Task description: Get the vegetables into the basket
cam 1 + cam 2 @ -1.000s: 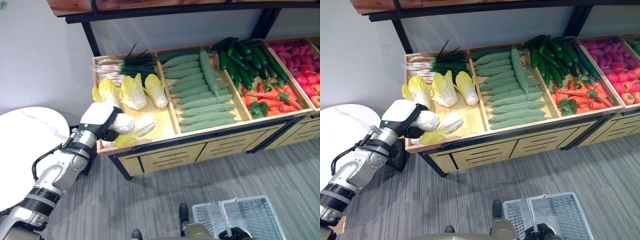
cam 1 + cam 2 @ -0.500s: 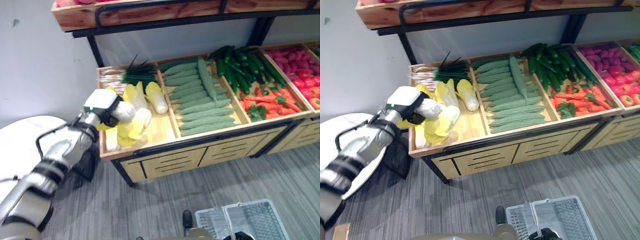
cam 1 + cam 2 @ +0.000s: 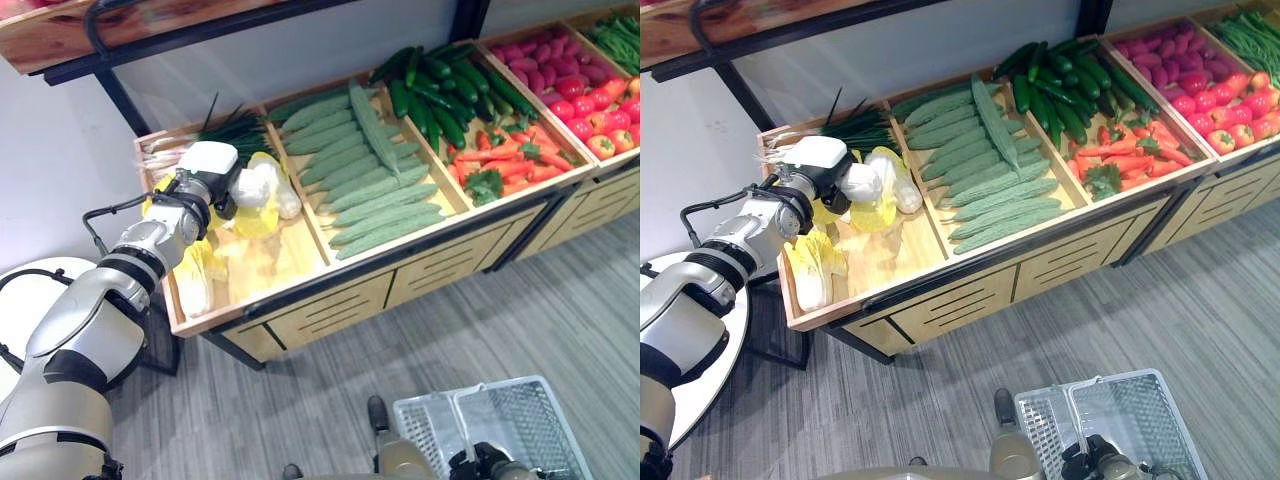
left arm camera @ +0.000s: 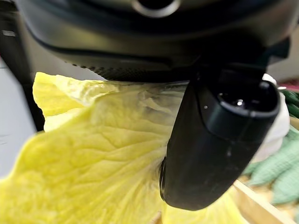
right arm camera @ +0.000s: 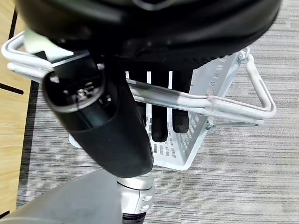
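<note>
My left hand (image 3: 212,176) is shut on a pale yellow napa cabbage (image 3: 258,193) and holds it just above the leftmost wooden crate (image 3: 272,268). In the left wrist view the cabbage's yellow leaves (image 4: 93,158) lie pressed under the dark thumb (image 4: 219,140). Another cabbage (image 3: 192,282) lies in the same crate's near corner. Low at the front, my right hand (image 5: 103,126) is curled round the white handle (image 5: 224,105) of a white mesh basket (image 3: 1140,420) held over the floor.
Green onions (image 3: 215,135) lie at the back of the cabbage crate. Further right are crates of green gourds (image 3: 365,175), cucumbers (image 3: 440,95), carrots (image 3: 505,160) and red vegetables (image 3: 570,90). A shelf (image 3: 60,30) overhangs the stand. A white round table (image 3: 25,300) stands at the left.
My left hand has lifted the cabbage from the crate's front and carried it up and back. The camera has also shifted, showing more of the stand's right side.
</note>
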You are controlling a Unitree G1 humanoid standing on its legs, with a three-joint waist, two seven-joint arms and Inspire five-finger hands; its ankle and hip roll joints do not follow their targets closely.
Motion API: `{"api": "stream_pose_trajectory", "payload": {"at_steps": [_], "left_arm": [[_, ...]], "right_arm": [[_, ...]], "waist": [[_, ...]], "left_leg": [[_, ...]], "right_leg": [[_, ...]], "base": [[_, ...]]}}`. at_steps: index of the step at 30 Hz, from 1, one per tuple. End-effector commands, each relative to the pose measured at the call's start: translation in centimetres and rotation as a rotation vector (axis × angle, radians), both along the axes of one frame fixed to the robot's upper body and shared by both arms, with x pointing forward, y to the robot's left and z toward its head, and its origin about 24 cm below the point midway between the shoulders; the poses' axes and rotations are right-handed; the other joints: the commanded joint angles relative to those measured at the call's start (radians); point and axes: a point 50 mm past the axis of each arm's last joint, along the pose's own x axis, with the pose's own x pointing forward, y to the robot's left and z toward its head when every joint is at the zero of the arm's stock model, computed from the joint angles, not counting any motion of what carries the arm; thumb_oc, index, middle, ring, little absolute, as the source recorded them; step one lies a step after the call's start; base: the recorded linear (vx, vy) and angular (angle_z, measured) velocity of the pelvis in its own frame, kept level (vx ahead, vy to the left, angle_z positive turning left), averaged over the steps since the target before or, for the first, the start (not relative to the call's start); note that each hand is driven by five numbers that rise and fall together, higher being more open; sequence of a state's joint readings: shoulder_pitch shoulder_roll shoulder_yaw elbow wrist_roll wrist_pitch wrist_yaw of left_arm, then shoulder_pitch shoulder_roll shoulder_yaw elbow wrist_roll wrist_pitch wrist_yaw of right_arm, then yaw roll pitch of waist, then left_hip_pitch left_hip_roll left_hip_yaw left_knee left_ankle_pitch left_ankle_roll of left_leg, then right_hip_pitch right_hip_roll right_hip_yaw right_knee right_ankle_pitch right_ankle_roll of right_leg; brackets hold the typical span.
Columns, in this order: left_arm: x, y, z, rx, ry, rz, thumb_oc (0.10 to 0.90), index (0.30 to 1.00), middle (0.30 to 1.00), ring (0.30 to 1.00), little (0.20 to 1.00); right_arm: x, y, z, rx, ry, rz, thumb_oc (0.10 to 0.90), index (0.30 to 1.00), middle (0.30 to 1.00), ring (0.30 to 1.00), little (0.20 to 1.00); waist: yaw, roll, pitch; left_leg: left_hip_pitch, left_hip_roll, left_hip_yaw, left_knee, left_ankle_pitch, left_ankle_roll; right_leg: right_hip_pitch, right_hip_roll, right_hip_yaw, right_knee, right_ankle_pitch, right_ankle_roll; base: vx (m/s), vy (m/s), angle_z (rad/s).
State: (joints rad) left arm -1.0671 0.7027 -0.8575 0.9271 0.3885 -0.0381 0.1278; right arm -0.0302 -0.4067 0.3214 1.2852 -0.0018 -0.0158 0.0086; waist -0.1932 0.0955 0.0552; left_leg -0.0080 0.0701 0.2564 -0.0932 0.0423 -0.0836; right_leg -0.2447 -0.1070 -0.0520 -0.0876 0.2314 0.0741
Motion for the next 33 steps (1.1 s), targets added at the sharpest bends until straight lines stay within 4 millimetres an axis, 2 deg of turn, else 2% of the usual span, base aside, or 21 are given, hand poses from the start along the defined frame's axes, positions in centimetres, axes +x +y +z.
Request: {"api": "stream_pose_trajectory", "payload": {"at_steps": [1,3,4,5,7,8,9,10,11,12,13,16,18,20,23,32,33], "left_arm": [[0.0,3.8,9.7,0.036,-0.27,0.13,0.4,0.3,0.3,0.3,0.3],[0.0,4.0,8.5,-0.095,-0.281,0.157,0.4,0.3,0.3,0.3,0.3],[0.0,4.1,8.4,0.056,-0.228,0.143,0.4,0.3,0.3,0.3,0.3],[0.0,4.0,8.7,0.04,-0.242,0.139,0.4,0.3,0.3,0.3,0.3],[-0.1,4.4,8.1,0.088,-0.21,0.147,0.4,0.3,0.3,0.3,0.3],[-0.1,4.4,8.0,0.042,-0.221,0.145,0.4,0.3,0.3,0.3,0.3],[-0.1,4.5,7.4,-0.083,-0.239,0.162,0.4,0.3,0.3,0.3,0.3],[-0.1,4.3,7.0,-0.063,-0.225,0.156,0.4,0.3,0.3,0.3,0.3],[-0.1,3.9,7.5,0.062,-0.213,0.13,0.4,0.3,0.3,0.3,0.3],[-0.1,3.8,7.8,0.054,-0.223,0.119,0.4,0.3,0.3,0.3,0.3],[-0.2,4.1,7.2,-0.058,-0.234,0.139,0.4,0.3,0.3,0.3,0.3],[-0.2,4.1,7.9,0.033,-0.23,0.129,0.4,0.3,0.3,0.3,0.3],[-0.3,4.3,7.7,-0.081,-0.248,0.134,0.4,0.3,0.3,0.3,0.3],[-0.3,4.2,7.8,-0.003,-0.237,0.128,0.4,0.3,0.3,0.3,0.3],[-0.3,4.4,7.7,-0.046,-0.238,0.133,0.4,0.3,0.3,0.3,0.3],[-0.5,4.7,7.7,0.004,-0.234,0.138,0.4,0.3,0.3,0.3,0.3],[-0.5,4.7,7.6,0.003,-0.233,0.139,0.416,0.322,0.322,0.322,0.322]], "right_arm": [[0.4,0.6,-0.1,0.021,0.01,0.061,0.4,0.3,0.3,0.3,0.3],[0.4,0.6,-0.1,0.014,0.001,0.052,0.4,0.3,0.3,0.3,0.3],[0.7,0.3,0.1,0.012,-0.007,0.045,0.4,0.3,0.3,0.3,0.3],[0.6,0.4,0.0,0.018,-0.004,0.045,0.4,0.3,0.3,0.3,0.3],[0.5,0.3,0.0,0.014,-0.006,0.047,0.4,0.3,0.3,0.3,0.3],[0.4,0.5,-0.1,0.021,-0.003,0.045,0.4,0.3,0.3,0.3,0.3],[0.4,0.5,-0.1,0.017,-0.006,0.044,0.4,0.3,0.3,0.3,0.3],[0.4,0.5,-0.1,0.013,-0.008,0.044,0.4,0.3,0.3,0.3,0.3],[0.4,0.5,-0.1,0.016,-0.005,0.045,0.4,0.3,0.3,0.3,0.3],[0.2,0.6,-0.2,0.025,-0.001,0.042,0.4,0.3,0.3,0.3,0.3],[0.1,0.6,-0.2,0.018,0.001,0.039,0.4,0.3,0.3,0.3,0.3],[0.2,0.6,-0.2,0.024,0.002,0.041,0.4,0.3,0.3,0.3,0.3],[0.0,0.7,-0.3,0.026,0.007,0.042,0.4,0.3,0.3,0.3,0.3],[0.0,0.7,-0.3,0.023,0.007,0.043,0.4,0.3,0.3,0.3,0.3],[-0.3,0.8,-0.4,0.028,0.017,0.044,0.4,0.3,0.3,0.3,0.3],[-0.7,1.0,-0.5,0.036,0.022,0.04,0.4,0.3,0.3,0.3,0.3],[-0.7,1.0,-0.5,0.035,0.023,0.04,0.4,0.3,0.3,0.3,0.3]], "waist": [[-0.007,-0.026,0.023],[-0.008,-0.021,0.029],[-0.012,-0.014,0.031],[-0.01,-0.015,0.031],[-0.008,-0.011,0.033],[-0.006,-0.012,0.033],[-0.004,-0.014,0.035],[-0.006,-0.013,0.036],[-0.006,-0.012,0.038],[-0.004,-0.016,0.036],[-0.001,-0.018,0.038],[-0.001,-0.019,0.037],[0.001,-0.02,0.038],[0.001,-0.022,0.038],[0.003,-0.024,0.038],[0.01,-0.026,0.037],[0.011,-0.026,0.036]], "left_leg": [[0.009,0.023,-0.027,0.006,0.007,-0.041],[0.014,0.023,-0.029,0.006,0.007,-0.041],[0.016,0.022,-0.028,0.006,0.005,-0.041],[0.018,0.021,-0.027,0.006,0.005,-0.041],[0.019,0.021,-0.029,0.006,0.005,-0.04],[0.02,0.019,-0.029,0.006,0.005,-0.039],[0.02,0.018,-0.031,0.006,0.006,-0.039],[0.019,0.019,-0.033,0.006,0.006,-0.039],[0.024,0.018,-0.034,0.006,0.001,-0.038],[0.02,0.017,-0.034,0.006,0.004,-0.038],[0.02,0.016,-0.037,0.006,0.005,-0.036],[0.02,0.014,-0.038,0.006,0.003,-0.036],[0.02,0.014,-0.039,0.006,0.004,-0.035],[0.019,0.012,-0.04,0.006,0.002,-0.034],[0.02,0.012,-0.04,0.006,0.002,-0.033],[0.018,0.01,-0.04,0.006,0.003,-0.032],[0.018,0.01,-0.041,0.006,0.003,-0.032]], "right_leg": [[0.07,-0.069,0.027,0.0,-0.067,0.135],[0.076,-0.07,0.025,0.0,-0.07,0.132],[0.078,-0.069,0.028,0.0,-0.072,0.133],[0.08,-0.069,0.028,0.0,-0.073,0.133],[0.082,-0.07,0.025,0.0,-0.074,0.132],[0.085,-0.071,0.023,0.0,-0.074,0.132],[0.087,-0.072,0.02,0.0,-0.073,0.13],[0.088,-0.072,0.019,0.0,-0.074,0.129],[0.093,-0.071,0.018,0.0,-0.077,0.131],[0.09,-0.073,0.018,0.0,-0.074,0.131],[0.093,-0.075,0.015,0.0,-0.073,0.129],[0.094,-0.074,0.016,0.0,-0.074,0.13],[0.096,-0.076,0.013,0.0,-0.074,0.13],[0.096,-0.077,0.014,0.0,-0.073,0.13],[0.098,-0.08,0.014,0.0,-0.072,0.131],[0.096,-0.079,0.015,0.0,-0.073,0.13],[0.096,-0.079,0.015,0.0,-0.074,0.13]], "base": [[0.0,0.0,0.0],[0.0,0.0,0.0],[0.0,0.0,0.0],[0.0,0.0,0.0],[0.0,0.0,0.0],[0.0,0.0,0.0],[0.0,0.0,0.0],[0.0,0.0,0.0],[0.0,0.0,0.0],[0.0,0.0,0.0],[0.0,0.0,0.0],[0.0,0.003,0.01],[0.0,0.0,0.0],[0.0,0.0,0.0],[0.0,0.0,0.0],[0.0,0.0,0.0],[0.0,0.0,0.0]]}}
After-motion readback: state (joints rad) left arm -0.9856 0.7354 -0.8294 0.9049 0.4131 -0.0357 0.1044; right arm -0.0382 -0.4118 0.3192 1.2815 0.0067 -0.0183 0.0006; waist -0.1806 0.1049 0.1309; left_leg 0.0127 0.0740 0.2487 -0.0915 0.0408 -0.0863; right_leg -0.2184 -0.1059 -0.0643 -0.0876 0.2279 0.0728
